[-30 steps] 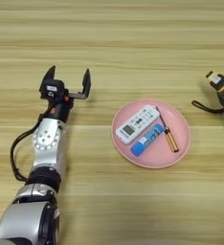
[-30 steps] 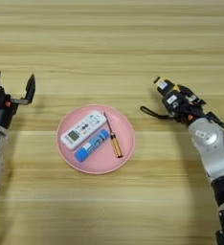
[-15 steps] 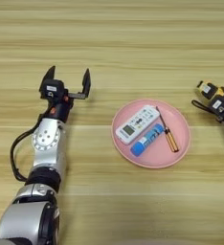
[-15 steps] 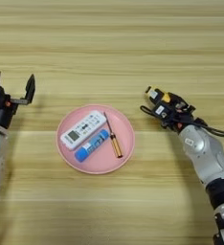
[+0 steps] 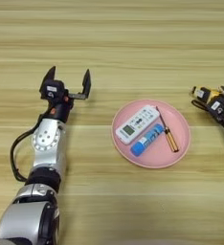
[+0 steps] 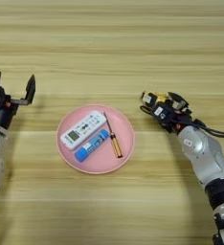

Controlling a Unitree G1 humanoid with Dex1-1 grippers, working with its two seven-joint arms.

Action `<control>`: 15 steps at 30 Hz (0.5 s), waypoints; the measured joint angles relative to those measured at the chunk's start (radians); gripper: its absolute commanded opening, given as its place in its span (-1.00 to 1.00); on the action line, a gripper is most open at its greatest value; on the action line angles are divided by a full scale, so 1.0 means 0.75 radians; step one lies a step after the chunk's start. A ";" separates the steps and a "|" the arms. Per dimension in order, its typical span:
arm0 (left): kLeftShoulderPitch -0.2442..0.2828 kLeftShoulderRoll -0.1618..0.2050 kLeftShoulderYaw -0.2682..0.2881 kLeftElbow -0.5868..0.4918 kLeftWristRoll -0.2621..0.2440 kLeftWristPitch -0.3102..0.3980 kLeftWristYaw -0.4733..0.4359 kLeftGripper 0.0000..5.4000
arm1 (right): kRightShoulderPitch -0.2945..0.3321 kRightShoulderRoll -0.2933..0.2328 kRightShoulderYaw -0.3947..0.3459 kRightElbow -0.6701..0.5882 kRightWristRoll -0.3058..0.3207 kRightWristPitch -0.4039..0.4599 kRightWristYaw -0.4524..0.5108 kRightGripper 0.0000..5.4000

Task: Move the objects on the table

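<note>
- Since one second ago the right hand (image 6: 154, 103) has travelled toward the pink plate (image 6: 126, 143); it now stands near the plate's right rim, not touching it. The left hand and the plate's contents have not moved.
- The right hand is pinching a yellow-black tape measure (image 6: 151, 99) between its fingers, so this thing is off the plate, just to the right of it (whether it touches the tabletop (image 5: 133, 43) I cannot tell).
- The left hand (image 5: 67, 83) hovers well left of the plate, a little above its upper edge, with its two fingers spread wide and nothing between them.
- On the plate lie three things side by side: a white remote (image 5: 137, 125) in the upper left part, a blue tube (image 5: 146, 139) just below it, and a thin brown stick (image 5: 167, 135) on the right part.
- The remote and the tube have their long axes parallel, running from lower left to upper right; the stick runs the other way, from upper left to lower right.
- Count: one remote, one tube, one stick, one tape measure, one plate.
- My judgement of the coming move: the plate lies to the left of the right hand and slightly nearer the robot, and this hand is much nearer to it than the left one. A short move leftward would probably bring the tape measure over the free right rim.
</note>
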 measured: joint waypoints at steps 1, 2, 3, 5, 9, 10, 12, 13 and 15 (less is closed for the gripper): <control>0.000 0.000 0.000 0.000 0.000 0.000 0.000 1.00 | 0.000 0.000 0.000 0.000 0.003 0.000 0.002 0.52; -0.001 0.000 0.000 0.001 0.000 0.000 0.000 1.00 | 0.000 0.000 0.000 0.000 0.005 0.000 0.004 0.58; -0.001 0.000 0.000 0.001 0.000 0.000 0.000 1.00 | 0.000 0.000 0.000 0.000 0.006 0.000 0.007 0.61; -0.002 0.000 0.001 0.002 0.000 0.000 0.000 1.00 | 0.000 0.000 -0.002 0.000 0.022 -0.001 0.022 0.70; -0.003 0.000 0.000 0.002 0.000 0.000 -0.001 1.00 | 0.000 0.000 -0.012 -0.009 0.060 -0.008 0.052 0.87; -0.003 0.000 0.000 0.002 0.000 0.000 -0.001 1.00 | 0.000 0.000 -0.015 -0.017 0.074 -0.015 0.065 0.91; -0.003 0.000 0.000 0.002 0.000 0.000 -0.001 1.00 | 0.000 0.000 -0.024 -0.040 0.117 -0.020 0.111 0.99; -0.004 0.000 0.000 0.002 0.000 0.000 -0.001 1.00 | 0.000 0.000 -0.028 -0.046 0.131 -0.021 0.123 0.99; -0.004 0.000 0.000 0.002 0.000 0.000 -0.001 1.00 | 0.006 0.000 -0.040 -0.083 0.188 -0.021 0.183 0.99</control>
